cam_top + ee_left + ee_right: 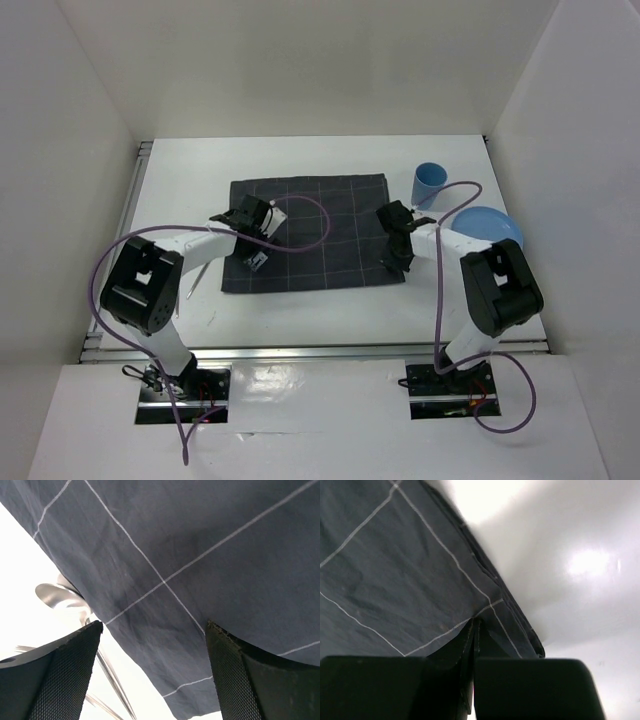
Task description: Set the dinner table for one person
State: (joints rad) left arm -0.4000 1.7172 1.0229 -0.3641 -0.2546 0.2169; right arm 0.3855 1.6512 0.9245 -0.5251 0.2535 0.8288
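The white counter (320, 312) lies under the dark grey checked cloth (320, 230) and extends past it on every side.

Left gripper (152, 625): over the cloth's left edge, fingers spread wide, nothing between them. A metal spoon (60, 596) lies on the counter just left of the cloth.

Right gripper (474, 625): at the cloth's right edge, fingers pressed together with their tips on the fabric. Whether any cloth is caught between them cannot be told.

A blue cup (430, 183) and a blue plate (488, 228) stand right of the cloth.
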